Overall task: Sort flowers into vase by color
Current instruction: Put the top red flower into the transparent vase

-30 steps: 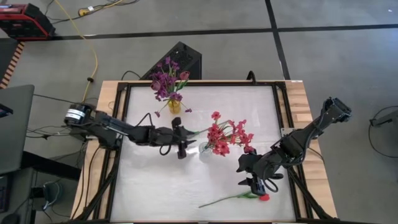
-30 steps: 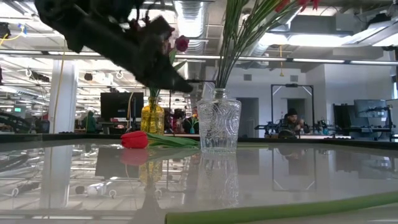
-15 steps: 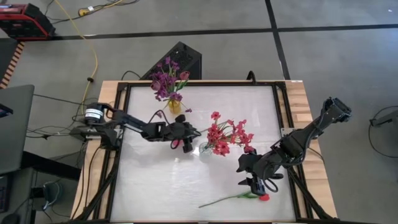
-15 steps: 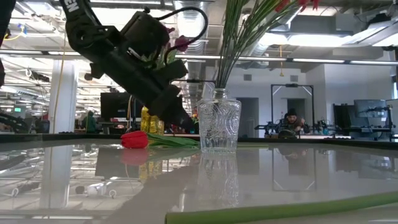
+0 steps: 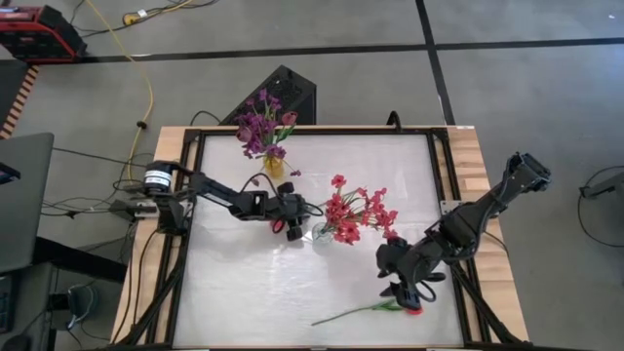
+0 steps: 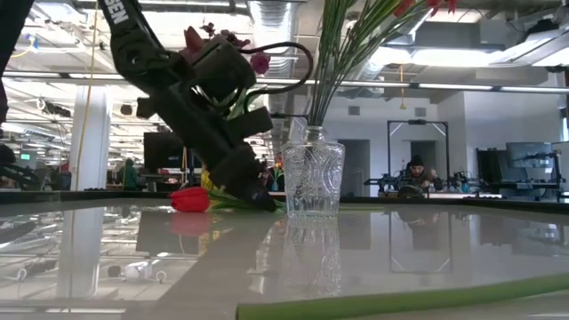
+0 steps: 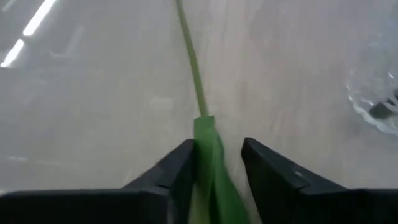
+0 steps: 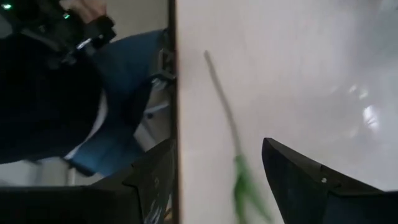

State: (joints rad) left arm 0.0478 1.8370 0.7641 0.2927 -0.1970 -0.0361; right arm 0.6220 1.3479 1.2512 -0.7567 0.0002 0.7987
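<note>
The left gripper [image 7: 214,158] is down at the counter [image 5: 244,302], just beside the clear glass vase [image 6: 312,173] at the middle. Its jaws straddle the green stem of a red tulip [image 6: 193,199] that lies flat on the surface; they stand either side of the stem with a little gap, so the stem is not squeezed. The tulip's head shows under the arm in the low view, close to the vase's foot.

The clear vase holds the red cluster flowers [image 5: 353,214], their stems fanning up and out. Toward the far edge stands a yellow vase [image 5: 274,166] with the purple sprays [image 5: 261,125].

The right gripper [image 8: 217,168] hangs over the near right part of the counter, jaws released and wide, above another red tulip [image 5: 413,309] whose long stem [image 5: 351,313] lies along the near edge. Beyond the counter, a person sits at a desk far back in the room.
</note>
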